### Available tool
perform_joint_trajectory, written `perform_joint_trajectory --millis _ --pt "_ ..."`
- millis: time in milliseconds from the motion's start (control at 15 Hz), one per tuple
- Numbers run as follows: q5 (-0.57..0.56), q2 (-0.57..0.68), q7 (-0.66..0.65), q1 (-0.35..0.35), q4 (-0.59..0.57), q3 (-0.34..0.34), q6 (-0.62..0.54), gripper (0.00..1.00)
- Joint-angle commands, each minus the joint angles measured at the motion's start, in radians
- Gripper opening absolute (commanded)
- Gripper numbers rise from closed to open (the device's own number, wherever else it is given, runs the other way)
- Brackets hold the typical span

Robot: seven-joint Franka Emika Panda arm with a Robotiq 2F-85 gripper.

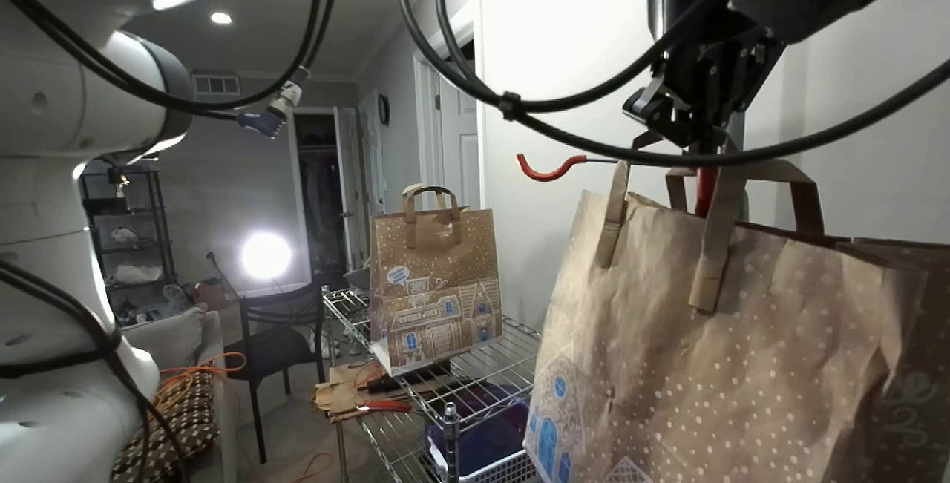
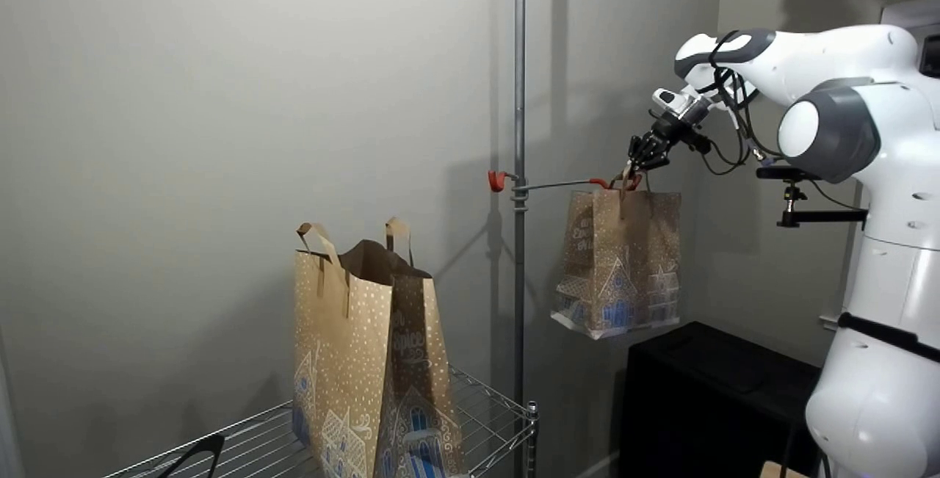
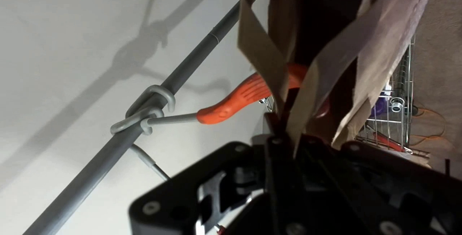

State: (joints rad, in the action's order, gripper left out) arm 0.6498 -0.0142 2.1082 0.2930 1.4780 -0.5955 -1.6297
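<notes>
My gripper (image 3: 293, 143) is shut on the handles (image 3: 265, 56) of a brown paper bag (image 2: 620, 265) with white dots and printed houses. In both exterior views the bag hangs below the gripper (image 2: 637, 161). A hook (image 3: 234, 99) with a red-orange coating reaches in among the handle straps just under the grip. In an exterior view the hook's curved end (image 1: 548, 171) shows beside the bag's top. Whether the hook bears any of the bag's weight, I cannot tell. A similar bag (image 1: 438, 283) stands upright on a wire rack, its handles up.
The hook's arm is fixed to a grey vertical pole (image 2: 520, 111) near the wall. Another red hook (image 2: 497, 180) points away on the pole's far side. Below are the wire rack (image 2: 496, 412) and a black box (image 2: 720, 390). Cables (image 1: 564, 101) loop near the arm.
</notes>
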Motion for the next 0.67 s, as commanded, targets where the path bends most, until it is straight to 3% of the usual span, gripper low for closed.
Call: perform_joint_trajectory --millis 0,267,600 --pt "0.058 0.040 0.027 0.073 -0.093 0.024 0.076 0.04" --pt "0.073 0.088 0.025 0.113 -0.158 0.046 0.113 0.04" --pt "0.054 0.147 0.044 0.148 -0.225 0.122 0.157 0.04"
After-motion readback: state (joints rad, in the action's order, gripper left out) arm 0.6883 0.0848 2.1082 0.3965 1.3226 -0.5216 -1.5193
